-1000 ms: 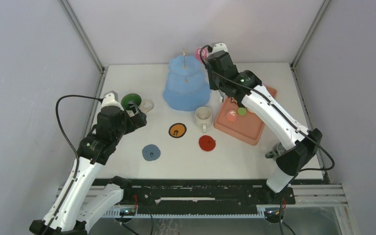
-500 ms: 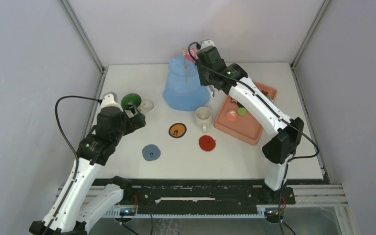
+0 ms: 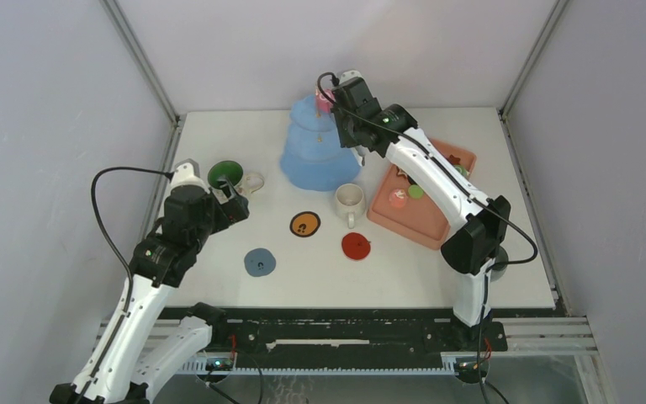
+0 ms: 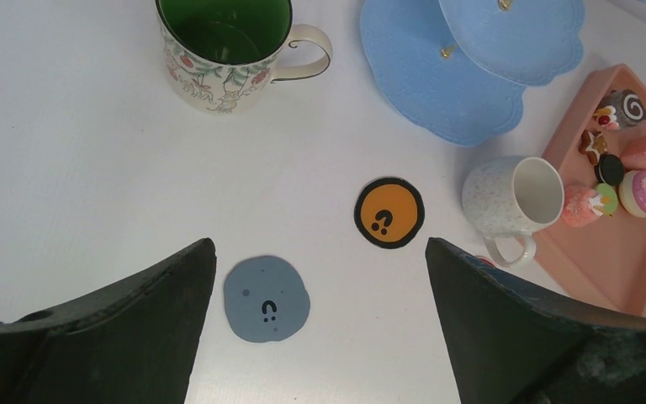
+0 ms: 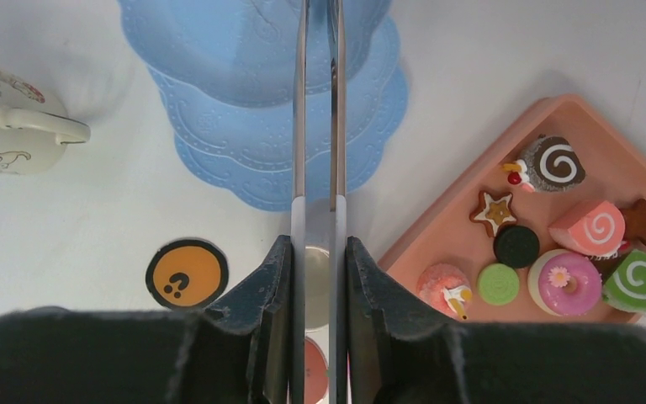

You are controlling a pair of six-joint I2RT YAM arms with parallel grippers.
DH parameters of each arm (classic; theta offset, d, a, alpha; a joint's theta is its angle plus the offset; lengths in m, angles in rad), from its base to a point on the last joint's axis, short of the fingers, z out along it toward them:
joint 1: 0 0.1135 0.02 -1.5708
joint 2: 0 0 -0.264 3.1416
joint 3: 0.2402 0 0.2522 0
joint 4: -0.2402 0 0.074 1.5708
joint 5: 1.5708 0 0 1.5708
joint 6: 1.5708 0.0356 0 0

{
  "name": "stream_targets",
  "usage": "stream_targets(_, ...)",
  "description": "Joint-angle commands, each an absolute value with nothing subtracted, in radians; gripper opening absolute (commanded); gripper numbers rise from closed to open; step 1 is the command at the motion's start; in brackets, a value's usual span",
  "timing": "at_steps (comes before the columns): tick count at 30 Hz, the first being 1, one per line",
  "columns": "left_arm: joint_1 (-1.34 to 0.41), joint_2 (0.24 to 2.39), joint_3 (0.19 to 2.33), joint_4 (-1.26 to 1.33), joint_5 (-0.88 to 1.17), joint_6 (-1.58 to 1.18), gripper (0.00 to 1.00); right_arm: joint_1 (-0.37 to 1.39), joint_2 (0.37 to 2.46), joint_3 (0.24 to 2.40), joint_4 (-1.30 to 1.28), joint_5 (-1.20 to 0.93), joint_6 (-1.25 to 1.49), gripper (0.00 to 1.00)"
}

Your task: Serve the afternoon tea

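Note:
My right gripper [image 5: 318, 244] is shut on a pair of thin metal tongs [image 5: 299, 126] that reach over the blue three-tier stand [image 5: 219, 126]. In the top view the right gripper [image 3: 341, 108] hangs beside the stand's top tier [image 3: 313, 109], with a pink pastry [image 3: 325, 100] at the tongs' end. Other pastries lie on the salmon tray [image 5: 463, 227]: a pink swirl roll [image 5: 599, 227], a black round [image 5: 516, 246], a green round [image 5: 498, 284], a star [image 5: 494, 210]. My left gripper [image 4: 320, 278] is open and empty above the table. The green mug [image 4: 223, 50] and the cream mug [image 4: 513, 198] stand upright. The grey mug is hidden.
Three coasters lie on the white table: orange [image 3: 305, 224], blue [image 3: 260, 262] and red [image 3: 356, 246]. The tray [image 3: 425, 223] sits at the right, the stand [image 3: 320, 164] at the back middle. Walls and frame posts close in the back and sides.
My right arm has swung left with the tongs and the pink pastry, from behind the stand's right side to over its top tier. The left arm has barely moved.

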State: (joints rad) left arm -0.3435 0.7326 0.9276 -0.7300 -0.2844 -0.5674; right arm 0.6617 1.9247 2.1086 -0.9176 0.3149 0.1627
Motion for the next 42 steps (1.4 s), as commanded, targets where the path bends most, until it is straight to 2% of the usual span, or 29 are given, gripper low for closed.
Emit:
stream_targets(1, -0.334, 0.715, 0.947, -0.729, -0.298, -0.560, 0.99, 0.666, 1.890, 2.149, -0.891, 0.323, 0.172, 0.31)
stream_targets(3, -0.334, 0.713, 0.945, -0.730, -0.297, -0.562, 0.99, 0.668, 1.881, 2.145, -0.892, 0.328, 0.174, 0.36)
stream_targets(7, -0.334, 0.712, 0.944, -0.730, -0.296, -0.567, 0.99, 0.673, 1.860, 2.134, -0.888, 0.333, 0.175, 0.40)
stream_targets(24, -0.334, 0.713, 0.932, -0.711, -0.283, -0.573, 0.99, 0.721, 1.692, 2.101, -0.892, 0.410, 0.175, 0.45)
stream_targets(26, -0.333, 0.715, 0.933, -0.708, -0.276, -0.575, 0.99, 0.730, 1.620, 2.040, -0.884, 0.446, 0.176, 0.44)
stream_targets(36, -0.334, 0.727, 0.921, -0.692, -0.265, -0.572, 0.99, 0.658, 1.065, 1.364, -0.847, 0.483, 0.379, 0.44)
stream_targets(42, -0.334, 0.752, 0.911, -0.661, -0.235, -0.581, 0.99, 0.582, 0.917, 1.156, -0.960, 0.451, 0.465, 0.44)
